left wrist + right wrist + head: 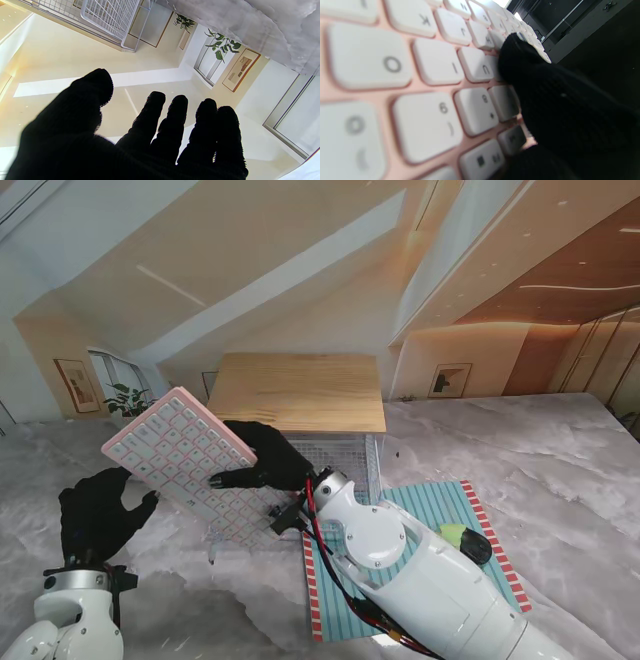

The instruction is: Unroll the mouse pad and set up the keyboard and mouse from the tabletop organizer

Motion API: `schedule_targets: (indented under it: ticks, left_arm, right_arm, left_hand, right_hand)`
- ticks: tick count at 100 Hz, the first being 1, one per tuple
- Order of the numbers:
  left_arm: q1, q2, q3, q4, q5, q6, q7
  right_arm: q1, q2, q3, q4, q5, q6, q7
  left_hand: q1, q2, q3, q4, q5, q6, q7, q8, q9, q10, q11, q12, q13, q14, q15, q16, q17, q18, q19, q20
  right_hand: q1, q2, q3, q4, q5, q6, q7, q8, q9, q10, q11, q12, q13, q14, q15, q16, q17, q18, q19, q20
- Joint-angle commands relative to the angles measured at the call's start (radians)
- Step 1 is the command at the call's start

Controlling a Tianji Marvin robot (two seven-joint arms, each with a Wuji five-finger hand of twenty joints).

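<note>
Blocking organizer [340, 455]: lifted keyboard [190, 460].

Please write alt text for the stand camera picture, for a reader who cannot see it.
The right hand holds a pink keyboard tilted in the air, while the open left hand waits at its lower edge. A striped mouse pad lies unrolled on the right.

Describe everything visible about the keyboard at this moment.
The keyboard is a slim pink board with white keys, plastic by the look of it. It is lifted off the table and tilted, keys facing the camera. The right hand grips its right part, fingers pressed on the keys. The open left hand sits at its left edge; contact is unclear.
</note>
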Motion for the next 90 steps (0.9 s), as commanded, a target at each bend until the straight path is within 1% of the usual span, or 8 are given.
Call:
schedule_targets:
  ticks: [1, 17, 31, 35, 41, 70, 81, 90]
  left_arm:
    - [0.010, -0.004, -0.007, -0.006, 0.003, -0.007, -0.005]
    - [0.022, -0.004, -0.031, -0.002, 0.006, -0.018, -0.001]
    - [0.034, -0.005, -0.057, 0.003, 0.005, -0.033, -0.002]
    - [0.038, -0.004, -0.066, 0.006, 0.004, -0.042, -0.003]
    - [0.043, -0.005, -0.078, 0.008, 0.003, -0.047, -0.004]
    - [0.047, -0.008, -0.114, 0.028, 0.004, -0.066, 0.014]
    - [0.047, -0.009, -0.120, 0.031, 0.004, -0.069, 0.018]
    - [0.046, -0.009, -0.124, 0.031, 0.007, -0.070, 0.020]
  right_arm:
    - [0.004, -0.007, -0.011, 0.004, 0.003, -0.007, 0.022]
    - [0.018, -0.001, -0.028, 0.022, 0.028, -0.009, 0.071]
    - [0.024, 0.007, -0.034, 0.030, 0.044, -0.012, 0.111]
    - [0.026, 0.011, -0.036, 0.033, 0.050, -0.013, 0.125]
    - [0.032, 0.017, -0.039, 0.038, 0.063, -0.015, 0.154]
    - [0.087, 0.040, -0.070, 0.080, 0.139, -0.011, 0.318]
    - [0.115, 0.041, -0.096, 0.110, 0.165, -0.011, 0.372]
    - [0.141, 0.034, -0.122, 0.147, 0.188, -0.016, 0.408]
  left_hand:
    - [0.007, 0.027, -0.018, 0.015, -0.007, 0.011, -0.012, -0.012, -0.022, -0.002, -0.005, -0.011, -0.013, 0.000, -0.001, -0.006, -0.011, -0.032, -0.002, -0.009]
    - [0.009, 0.031, -0.019, 0.014, -0.003, 0.009, -0.013, -0.013, -0.020, -0.003, -0.007, -0.012, -0.013, -0.001, -0.002, -0.006, -0.013, -0.030, -0.004, -0.009]
    - [0.013, 0.036, -0.020, 0.014, -0.002, 0.003, -0.016, -0.015, -0.021, -0.011, -0.012, -0.015, -0.014, -0.016, -0.011, -0.011, -0.014, -0.035, -0.009, -0.012]
    - [0.015, 0.038, -0.021, 0.014, -0.003, -0.002, -0.018, -0.015, -0.023, -0.018, -0.014, -0.016, -0.016, -0.027, -0.018, -0.014, -0.014, -0.040, -0.016, -0.016]
    - [0.015, 0.041, -0.024, 0.012, -0.005, -0.006, -0.019, -0.016, -0.024, -0.023, -0.017, -0.017, -0.017, -0.039, -0.026, -0.019, -0.013, -0.046, -0.028, -0.022]
    - [0.017, 0.045, -0.030, 0.012, -0.004, -0.005, -0.020, -0.017, -0.023, -0.023, -0.017, -0.018, -0.014, -0.043, -0.032, -0.022, -0.009, -0.052, -0.041, -0.029]
    - [0.019, 0.046, -0.030, 0.014, -0.005, -0.004, -0.021, -0.017, -0.024, -0.024, -0.016, -0.017, -0.014, -0.044, -0.031, -0.021, -0.009, -0.053, -0.042, -0.030]
    - [0.018, 0.046, -0.031, 0.014, -0.003, -0.006, -0.020, -0.017, -0.023, -0.025, -0.015, -0.017, -0.012, -0.043, -0.031, -0.021, -0.009, -0.054, -0.043, -0.030]
  right_hand:
    - [0.096, 0.035, 0.090, 0.023, 0.060, -0.072, 0.067, 0.017, 0.000, 0.008, 0.008, 0.007, 0.065, 0.036, 0.070, 0.011, 0.066, -0.161, 0.256, 0.162]
    - [0.096, 0.036, 0.090, 0.023, 0.058, -0.069, 0.066, 0.018, -0.001, 0.008, 0.006, 0.006, 0.064, 0.036, 0.070, 0.011, 0.066, -0.161, 0.256, 0.162]
    - [0.096, 0.036, 0.090, 0.023, 0.057, -0.068, 0.066, 0.019, -0.002, 0.008, 0.005, 0.007, 0.063, 0.035, 0.069, 0.011, 0.066, -0.161, 0.256, 0.162]
    - [0.097, 0.035, 0.090, 0.023, 0.057, -0.068, 0.066, 0.019, -0.002, 0.008, 0.005, 0.007, 0.063, 0.035, 0.069, 0.011, 0.066, -0.161, 0.256, 0.162]
    - [0.096, 0.036, 0.090, 0.024, 0.057, -0.068, 0.065, 0.019, -0.001, 0.008, 0.005, 0.007, 0.062, 0.035, 0.069, 0.011, 0.066, -0.161, 0.256, 0.162]
    - [0.097, 0.040, 0.088, 0.025, 0.053, -0.066, 0.062, 0.021, -0.006, 0.009, -0.001, 0.011, 0.057, 0.034, 0.067, 0.013, 0.065, -0.158, 0.255, 0.162]
    - [0.097, 0.042, 0.086, 0.026, 0.051, -0.064, 0.061, 0.023, -0.009, 0.011, -0.004, 0.014, 0.054, 0.034, 0.067, 0.014, 0.065, -0.157, 0.254, 0.162]
    - [0.098, 0.043, 0.085, 0.027, 0.051, -0.064, 0.059, 0.024, -0.008, 0.011, -0.006, 0.017, 0.054, 0.034, 0.066, 0.016, 0.065, -0.156, 0.253, 0.162]
